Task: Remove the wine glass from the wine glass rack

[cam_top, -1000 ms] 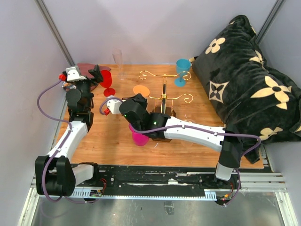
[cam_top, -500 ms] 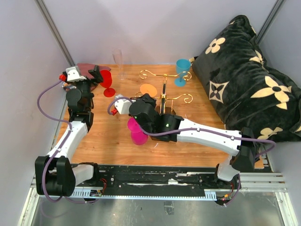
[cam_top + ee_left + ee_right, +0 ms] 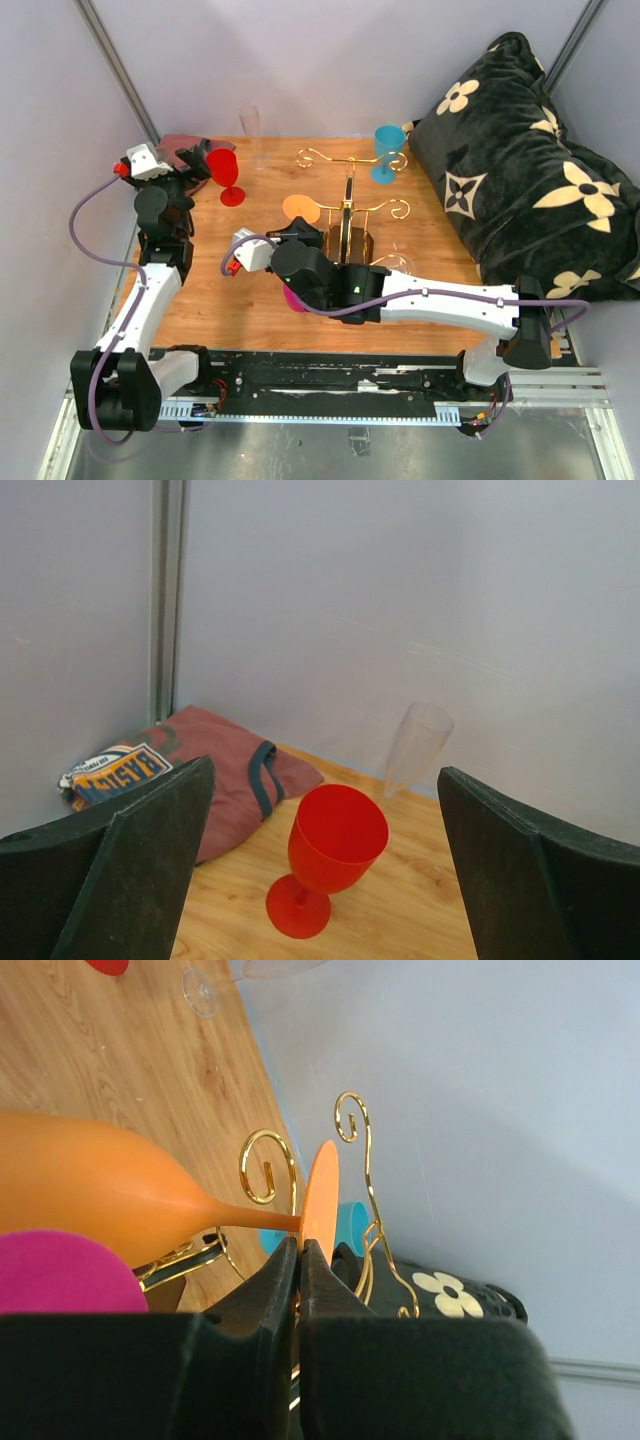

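Observation:
The wine glass rack [image 3: 347, 232] stands mid-table, dark base with gold wire arms [image 3: 262, 1164]. An orange wine glass [image 3: 90, 1195] hangs upside down at the rack, its foot [image 3: 299, 208] up. My right gripper [image 3: 291, 230] is shut on the rim of that foot [image 3: 322, 1195]. A pink glass [image 3: 55, 1272] shows just under my right wrist [image 3: 291, 297]. A blue glass [image 3: 388, 148] is at the rack's far arm. A red wine glass [image 3: 328, 855] stands upright on the table [image 3: 226, 172]. My left gripper [image 3: 325, 880] is open, the red glass ahead between its fingers, untouched.
A maroon bag [image 3: 225, 770] lies in the far left corner [image 3: 183, 148]. A clear flute [image 3: 250, 130] stands by the back wall. A clear glass [image 3: 396, 264] lies right of the rack. A big black flowered pillow [image 3: 530, 170] fills the right side.
My left gripper has moved only a little, still by the red glass, which stays standing. My right arm has shifted, and the orange glass's foot has moved nearer with it.

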